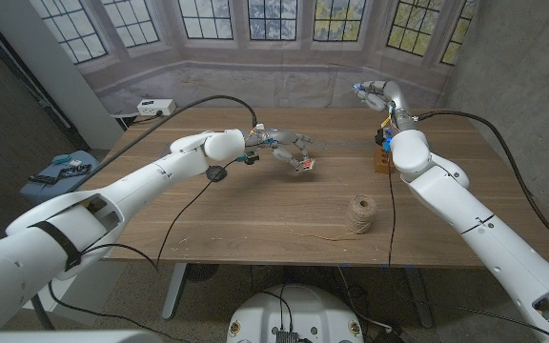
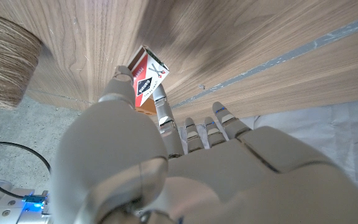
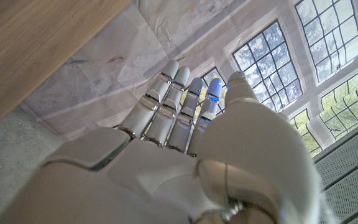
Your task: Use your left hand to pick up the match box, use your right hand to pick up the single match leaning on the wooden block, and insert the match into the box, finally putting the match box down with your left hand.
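Note:
My left hand (image 1: 286,151) is stretched over the middle of the table and pinches the small red and white match box (image 1: 305,166) at its fingertips, just above the wood. The left wrist view shows the match box (image 2: 146,77) held between thumb and a finger of my left hand (image 2: 166,162). My right hand (image 1: 376,93) is raised at the table's far right edge, above and behind the wooden block (image 1: 382,158). In the right wrist view, my right hand (image 3: 185,143) has its fingers straight and close together, thumb alongside them. No match can be made out there.
A spool of twine (image 1: 360,213) stands on the table near the front right, with a loose strand trailing left; it is also the twine spool (image 2: 5,62). Cables run across the table (image 1: 208,214) to both arms. A white box (image 1: 155,107) sits behind the far left corner.

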Motion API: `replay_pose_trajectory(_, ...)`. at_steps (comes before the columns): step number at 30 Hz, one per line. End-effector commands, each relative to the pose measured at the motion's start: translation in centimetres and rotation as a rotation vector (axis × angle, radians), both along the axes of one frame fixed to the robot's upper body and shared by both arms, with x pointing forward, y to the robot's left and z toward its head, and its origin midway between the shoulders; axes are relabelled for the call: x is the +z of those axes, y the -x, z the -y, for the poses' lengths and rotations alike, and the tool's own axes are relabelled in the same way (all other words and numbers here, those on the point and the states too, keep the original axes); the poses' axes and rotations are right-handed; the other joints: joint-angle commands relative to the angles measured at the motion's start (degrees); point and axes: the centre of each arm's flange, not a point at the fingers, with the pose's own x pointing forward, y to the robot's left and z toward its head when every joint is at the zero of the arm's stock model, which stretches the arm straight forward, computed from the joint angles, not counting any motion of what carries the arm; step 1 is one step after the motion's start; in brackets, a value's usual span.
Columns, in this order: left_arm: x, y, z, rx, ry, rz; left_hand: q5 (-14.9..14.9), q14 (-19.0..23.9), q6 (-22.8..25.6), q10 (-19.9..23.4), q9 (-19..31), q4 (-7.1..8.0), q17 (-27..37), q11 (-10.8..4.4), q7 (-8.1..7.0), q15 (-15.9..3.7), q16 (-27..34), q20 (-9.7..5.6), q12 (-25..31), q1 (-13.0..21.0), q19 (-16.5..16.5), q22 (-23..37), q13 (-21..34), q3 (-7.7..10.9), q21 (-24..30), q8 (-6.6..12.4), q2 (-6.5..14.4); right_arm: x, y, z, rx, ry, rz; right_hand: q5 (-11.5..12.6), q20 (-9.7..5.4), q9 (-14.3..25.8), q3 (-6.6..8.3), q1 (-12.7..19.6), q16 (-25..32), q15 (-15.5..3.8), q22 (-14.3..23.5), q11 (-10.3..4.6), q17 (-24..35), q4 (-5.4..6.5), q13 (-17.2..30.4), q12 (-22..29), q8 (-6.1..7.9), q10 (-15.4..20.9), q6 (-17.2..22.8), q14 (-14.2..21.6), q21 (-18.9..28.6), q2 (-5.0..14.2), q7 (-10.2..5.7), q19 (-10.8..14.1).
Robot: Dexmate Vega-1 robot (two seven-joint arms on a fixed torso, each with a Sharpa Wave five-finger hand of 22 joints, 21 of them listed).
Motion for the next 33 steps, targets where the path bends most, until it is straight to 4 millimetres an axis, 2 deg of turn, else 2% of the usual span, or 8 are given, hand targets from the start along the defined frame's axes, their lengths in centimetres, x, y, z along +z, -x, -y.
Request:
replay_pose_trajectory(1, -0.2, -0.1, -0.1, 0.011, -0.018, -0.008, -0.10, -0.38, -0.22, -0.29, 0.13, -0.21, 0.11, -0.16, 0.11, 0.11, 0.00, -0.11, -0.03, -0.21, -0.29, 0.25, 0.33, -0.08, -0.07, -0.09, 0.05, -0.9, -1.3, 0.3, 0.124, -0.093, -0.009, -0.15, -1.84, 0.08, -0.32, -0.62, -0.12, -5.61, 0.18, -0.11, 0.24, 0.28, 0.04, -0.12, -0.06, -0.50, -0.45, -0.56, -0.21, 0.15, -0.01, -0.18)
replay_pose_trajectory(12, -0.4, 0.0, -0.4, 0.024, -0.036, -0.015, -0.11, -0.42, -0.26, -0.36, 0.11, -0.21, 0.11, -0.02, 0.14, 0.09, -0.01, -0.11, -0.03, -0.23, -0.36, 0.25, 0.32, -0.09, -0.07, -0.13, 0.07, -1.6, -1.7, 0.4, 0.156, -0.127, -0.010, -0.17, -1.69, 0.03, -0.44, -1.29, -0.27, -5.36, 0.18, 0.18, 0.05, 0.52, -0.04, -0.08, -0.01, -1.03, -0.86, -0.77, -0.25, 0.34, 0.18, -0.39)
replay_pose_trajectory(33, -1.0, 0.9, -2.4, 0.071, -0.122, 0.007, -0.12, -0.61, -0.25, -0.48, 0.06, -0.24, 0.11, -0.07, 0.07, 0.16, -0.05, -0.10, -0.01, -0.25, -0.46, 0.25, 0.31, -0.10, -0.07, -0.19, 0.11, -2.9, -2.8, -0.4, 0.181, -0.157, -0.023, -0.08, -1.67, -0.03, -0.31, -1.20, -0.21, -5.55, 0.17, 0.13, -0.05, 0.24, -0.13, 0.16, 0.24, -1.08, -0.84, -0.82, -0.28, 0.58, 0.13, -0.58)
